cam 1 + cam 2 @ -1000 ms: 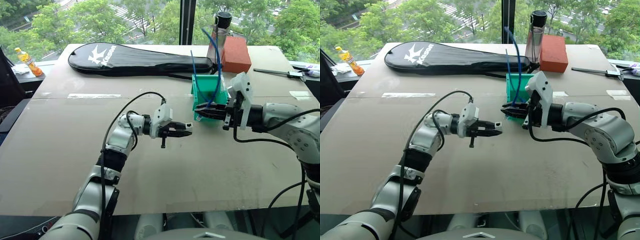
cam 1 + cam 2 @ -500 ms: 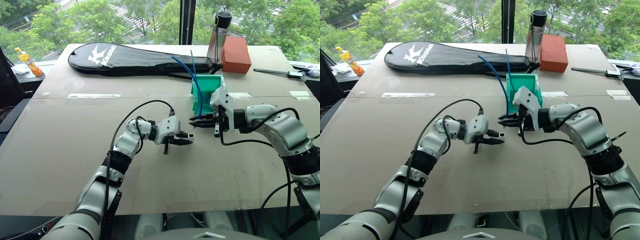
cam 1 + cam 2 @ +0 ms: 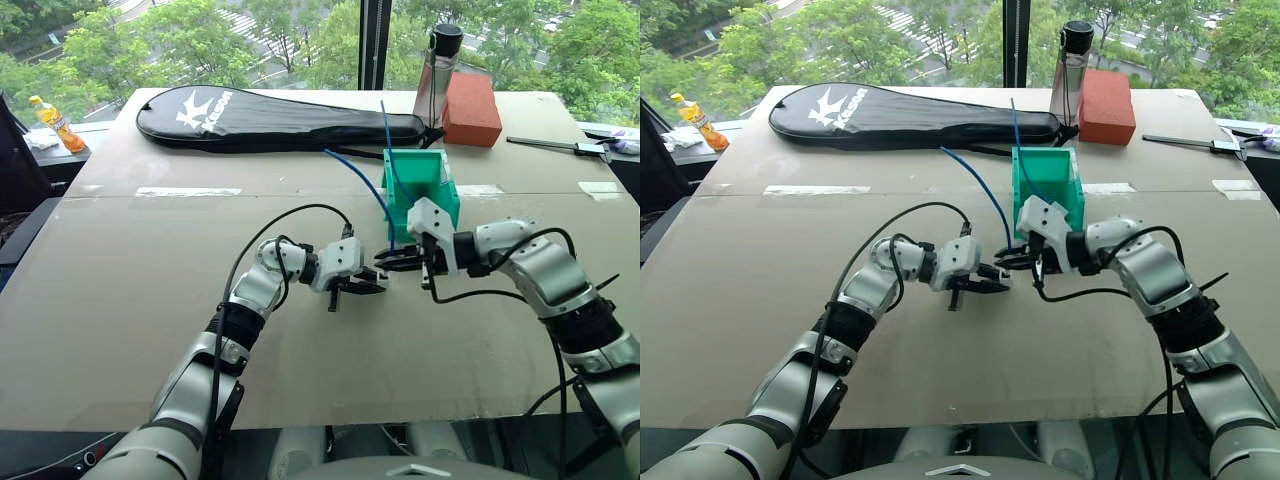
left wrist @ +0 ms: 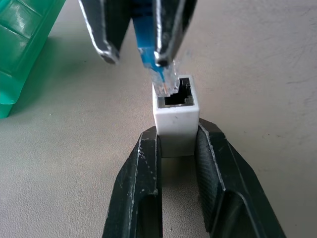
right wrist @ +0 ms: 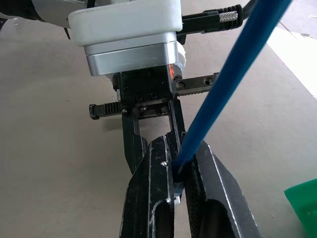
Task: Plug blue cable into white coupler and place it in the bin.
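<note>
Though tiny, white coupler (image 4: 176, 119) shows dark socket, boxy w/ plain sides.

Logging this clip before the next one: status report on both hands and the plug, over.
Left hand shut on white coupler. Right hand shut on blue cable, plug tip at socket rim, not yet seated. Bin just behind; nothing in the way.

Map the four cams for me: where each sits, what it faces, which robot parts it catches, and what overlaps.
Left eye, right eye: head stereo pair, looking forward and down over the table; both arms, left gripper and right gripper meeting before the bin.
Left wrist: looks along its fingers clamping the white coupler; the blue cable plug sits at the socket.
Right wrist: looks along its fingers pinching the cable, facing the left gripper.
Shared: both wrist views show the cable and the opposite gripper.
</note>
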